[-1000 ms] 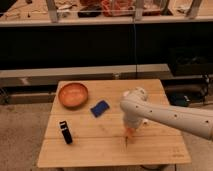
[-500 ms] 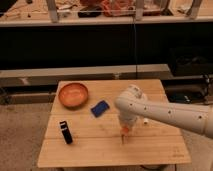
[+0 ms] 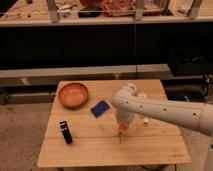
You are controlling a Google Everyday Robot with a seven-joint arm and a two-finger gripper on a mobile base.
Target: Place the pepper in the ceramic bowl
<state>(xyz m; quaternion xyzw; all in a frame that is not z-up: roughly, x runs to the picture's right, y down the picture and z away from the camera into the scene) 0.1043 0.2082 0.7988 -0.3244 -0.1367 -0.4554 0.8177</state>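
Observation:
The thin dark pepper (image 3: 121, 131) sits at the tip of my gripper (image 3: 121, 129), which is shut on it just above the wooden table (image 3: 150, 147), near the middle front. The white arm (image 3: 165, 111) reaches in from the right. The ceramic bowl (image 3: 73, 95), round and orange-brown, stands at the table's far left corner, well to the left of the gripper and farther back. Nothing lies in it.
A blue rectangular block (image 3: 100, 108) lies between the bowl and the gripper. A black object (image 3: 65, 132) stands near the table's left front. A small white item (image 3: 145, 120) lies under the arm. Dark shelving runs behind the table.
The gripper and arm have shifted a little to the left, towards the bowl's side, carrying the pepper along. The other things have not moved.

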